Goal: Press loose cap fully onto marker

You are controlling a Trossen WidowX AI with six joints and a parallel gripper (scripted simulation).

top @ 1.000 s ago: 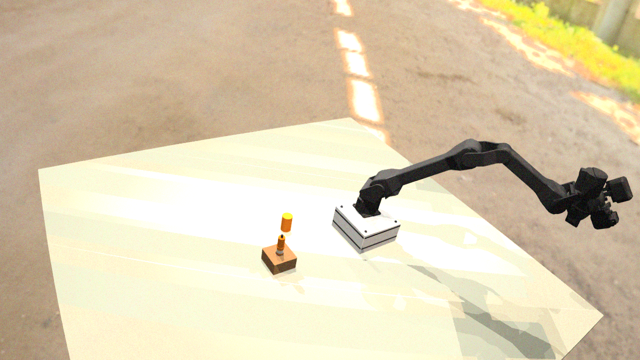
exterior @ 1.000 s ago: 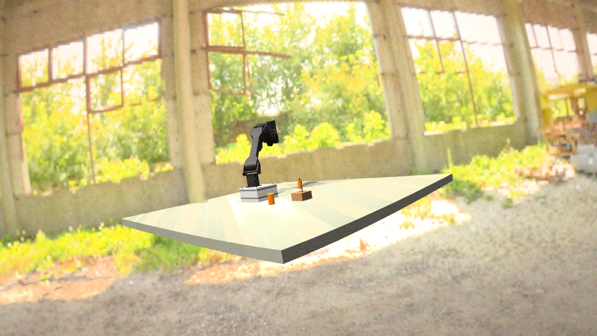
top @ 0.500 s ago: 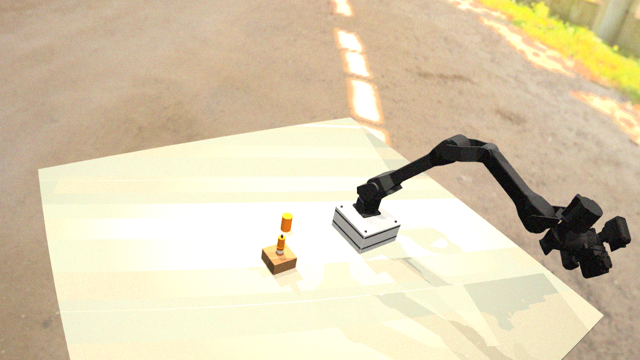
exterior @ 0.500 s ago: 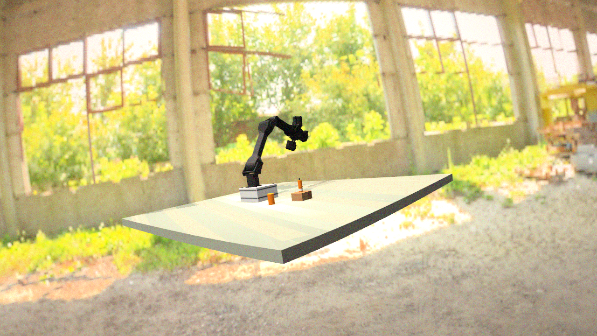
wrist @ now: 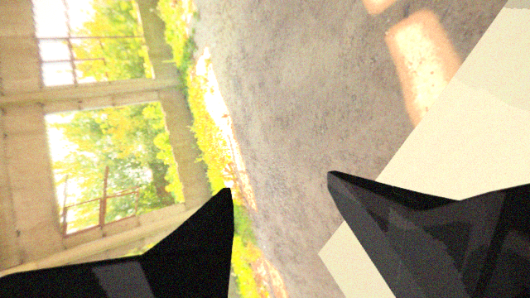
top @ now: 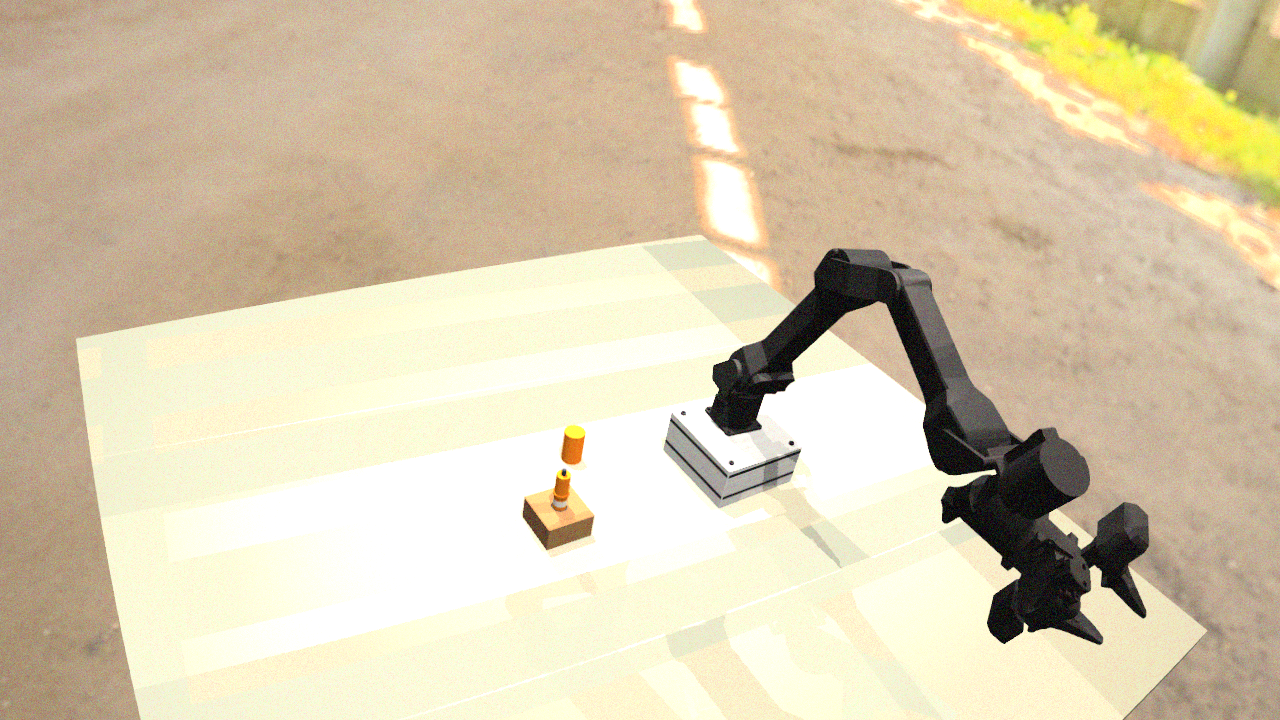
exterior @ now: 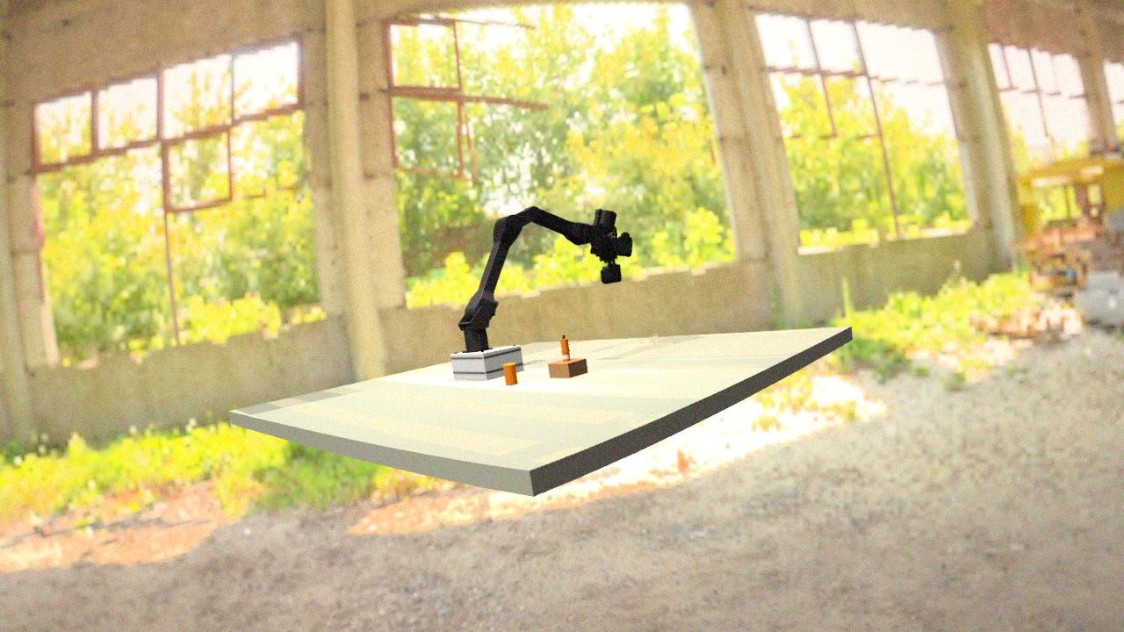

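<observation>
The pincer [top: 1118,619] hangs high over the table's [top: 358,573] edge, jaws partly spread with nothing between them. Well apart from it, the orange cap [top: 572,445] stands loose just beside the marker [top: 561,488], upright in its holder block [top: 558,519].

Ruined concrete hall [exterior: 345,157], glassless windows [exterior: 157,125], gravel floor [exterior: 864,534], sunlit greenery.

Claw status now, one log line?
claw: open, empty, near table edge | cap: loose on table | marker: uncapped in holder block
</observation>
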